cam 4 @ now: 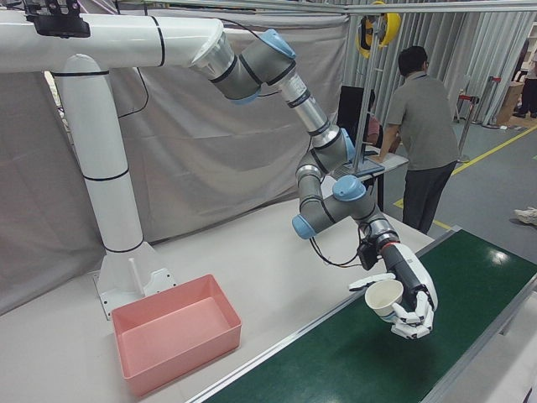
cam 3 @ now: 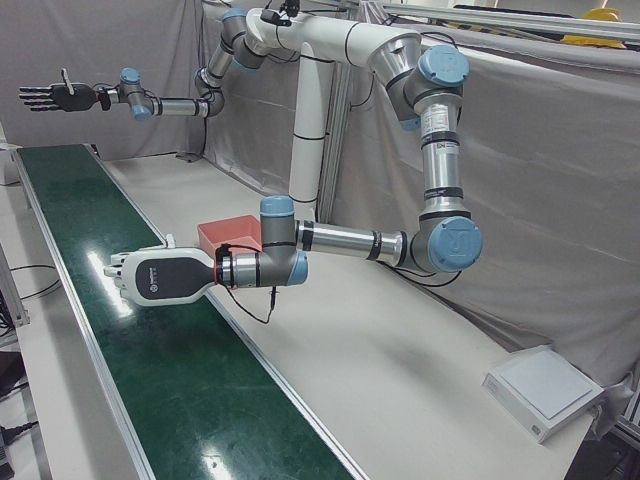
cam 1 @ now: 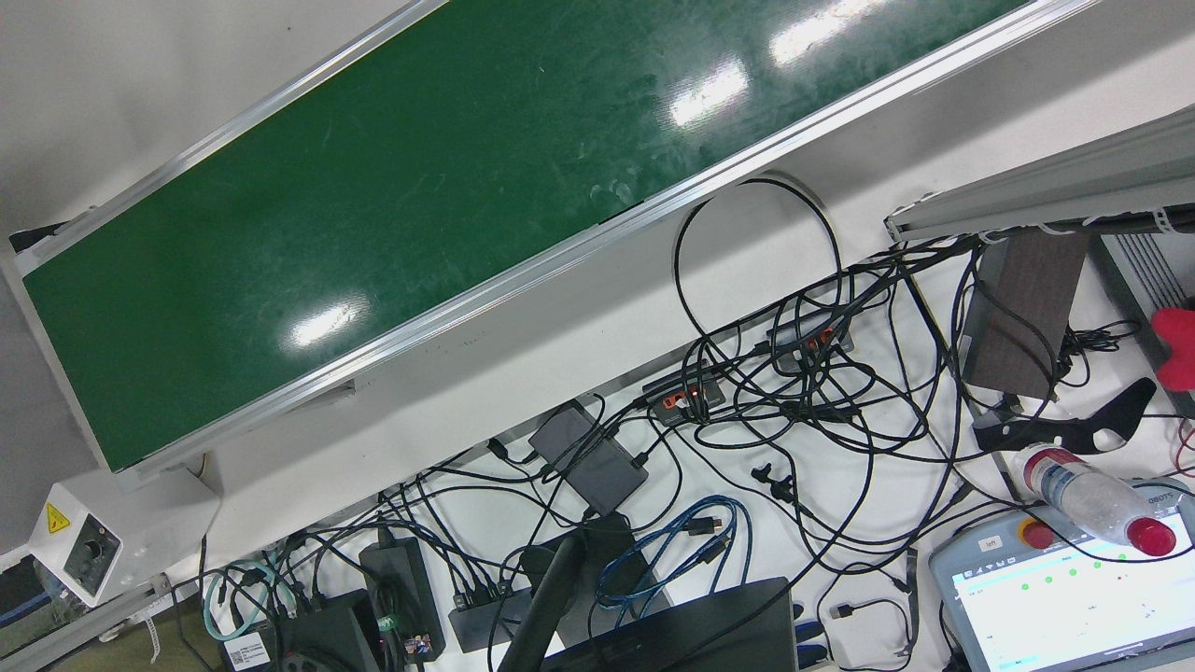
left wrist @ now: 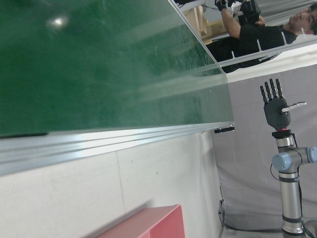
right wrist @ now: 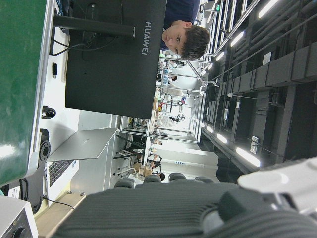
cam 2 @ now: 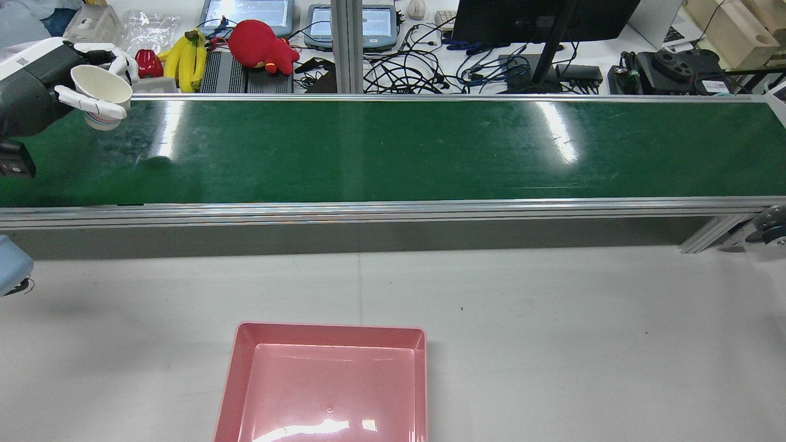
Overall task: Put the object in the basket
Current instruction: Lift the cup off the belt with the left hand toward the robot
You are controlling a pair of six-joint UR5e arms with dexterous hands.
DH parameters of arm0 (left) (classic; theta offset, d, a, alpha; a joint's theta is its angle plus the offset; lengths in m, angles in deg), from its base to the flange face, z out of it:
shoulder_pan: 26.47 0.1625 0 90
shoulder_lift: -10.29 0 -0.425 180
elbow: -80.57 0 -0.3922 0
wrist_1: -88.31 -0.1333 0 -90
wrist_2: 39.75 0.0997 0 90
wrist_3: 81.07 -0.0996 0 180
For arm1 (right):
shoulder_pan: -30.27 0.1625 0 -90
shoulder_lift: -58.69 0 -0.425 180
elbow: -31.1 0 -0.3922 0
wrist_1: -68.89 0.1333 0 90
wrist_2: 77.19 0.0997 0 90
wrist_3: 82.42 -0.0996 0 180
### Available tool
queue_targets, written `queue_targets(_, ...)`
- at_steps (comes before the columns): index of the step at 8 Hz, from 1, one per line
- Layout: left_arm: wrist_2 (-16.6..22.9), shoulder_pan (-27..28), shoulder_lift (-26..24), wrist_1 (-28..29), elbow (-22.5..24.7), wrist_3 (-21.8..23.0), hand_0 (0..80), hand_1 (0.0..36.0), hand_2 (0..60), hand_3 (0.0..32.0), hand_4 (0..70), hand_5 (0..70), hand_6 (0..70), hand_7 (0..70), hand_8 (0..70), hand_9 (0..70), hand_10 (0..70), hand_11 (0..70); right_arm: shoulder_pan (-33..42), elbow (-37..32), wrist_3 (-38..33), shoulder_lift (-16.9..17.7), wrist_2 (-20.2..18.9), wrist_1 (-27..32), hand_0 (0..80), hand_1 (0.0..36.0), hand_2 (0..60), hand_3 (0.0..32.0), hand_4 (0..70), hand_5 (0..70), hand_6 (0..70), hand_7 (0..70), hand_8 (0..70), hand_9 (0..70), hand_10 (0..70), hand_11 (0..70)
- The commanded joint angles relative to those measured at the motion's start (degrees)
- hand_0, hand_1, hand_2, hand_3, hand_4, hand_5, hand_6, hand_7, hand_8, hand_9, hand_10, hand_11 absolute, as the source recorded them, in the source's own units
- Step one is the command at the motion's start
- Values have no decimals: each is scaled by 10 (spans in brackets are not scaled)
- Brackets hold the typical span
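A white paper cup (cam 2: 101, 92) is held in my left hand (cam 2: 73, 86), shut on it, above the far left end of the green conveyor belt (cam 2: 393, 147) in the rear view. The right-front view shows the same cup (cam 4: 384, 295) tilted in the left hand (cam 4: 407, 306), a little above the belt. The pink basket (cam 2: 331, 328) sits on the grey table near the arms' base, with nothing in it, also seen as the basket (cam 4: 180, 357). My right hand (cam 3: 55, 96) hangs in the air beyond the belt's other end, open with fingers stretched out; the right hand (left wrist: 274, 104) holds nothing.
Bananas (cam 2: 184, 58), a red plush toy (cam 2: 261, 46), tablets, a monitor and tangled cables (cam 1: 794, 401) lie on the desk behind the belt. A person (cam 4: 424, 126) stands at that desk. A white box (cam 3: 545, 385) sits at the table corner.
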Motion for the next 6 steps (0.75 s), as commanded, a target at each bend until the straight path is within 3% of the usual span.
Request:
queue_targets(1,43,60,2,-74,118,0,502,83,66,0,366,700,296,539,461,638,383,540,0,-1,0,0,0,0,0,0,0,0,0,0,0,0,0,0,0,0)
queue_targets(3,43,129,10,-115,194,-3,509,91,56,0,349,700,285,531,461,639,388,547,0,-1,0,0,0,0,0,0,0,0,0,0,0,0,0,0,0,0)
queue_targets(6,42,232,10,-162,244,-20,534,111,36,0,330,700,266,514,462,638,392,555,0,0,0,0,0,0,0,0,0,0,0,0,0,0,0,0,0,0)
